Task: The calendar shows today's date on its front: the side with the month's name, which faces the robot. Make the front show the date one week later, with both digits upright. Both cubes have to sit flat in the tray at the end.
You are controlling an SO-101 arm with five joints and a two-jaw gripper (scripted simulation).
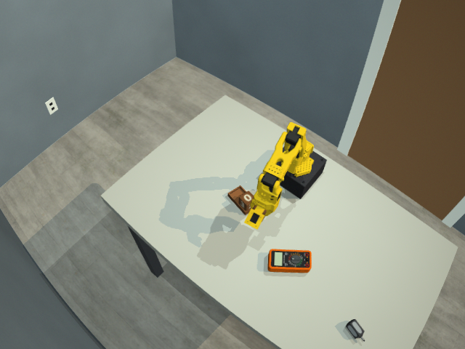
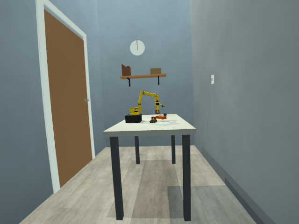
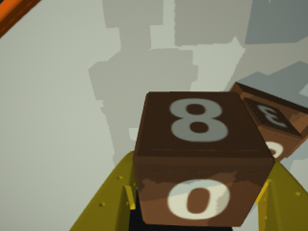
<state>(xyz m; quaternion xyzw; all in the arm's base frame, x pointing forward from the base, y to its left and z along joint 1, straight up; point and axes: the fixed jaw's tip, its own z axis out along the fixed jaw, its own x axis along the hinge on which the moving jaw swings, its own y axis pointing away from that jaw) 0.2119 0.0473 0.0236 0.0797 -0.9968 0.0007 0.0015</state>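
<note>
Near the middle of the top view the calendar tray (image 1: 235,195) sits on the desk (image 1: 195,150), holding one cube (image 1: 246,198) whose upward face reads 0. In the wrist view that second cube (image 3: 276,126) shows low at the right, with a digit that looks like a 3 on one side, though it is partly cut off. One slot of the tray seems vacant, and the arm leaves it in plain view from above.

Just right of the tray, the arm (image 1: 280,165) reaches down from its black base (image 1: 313,174). The gripper (image 2: 157,111) holds the other cube (image 3: 202,159) lifted off the desk, above and a little beyond the tray in the exterior view. The yellow fingers are clamped on its two opposite side faces, an 8 and a 0 facing the wrist camera.

The cube looks like a rigid wooden block: light, hard and not fragile, with flat smooth faces that could slip or twist under a loose pinch. The grip seems to sit near mid-height on parallel faces, which should keep it square. It will need to go in level, or an edge could catch the tray's rim.

Further right lie a multimeter (image 1: 289,260) and a small dark object (image 1: 355,329), both well apart.
</note>
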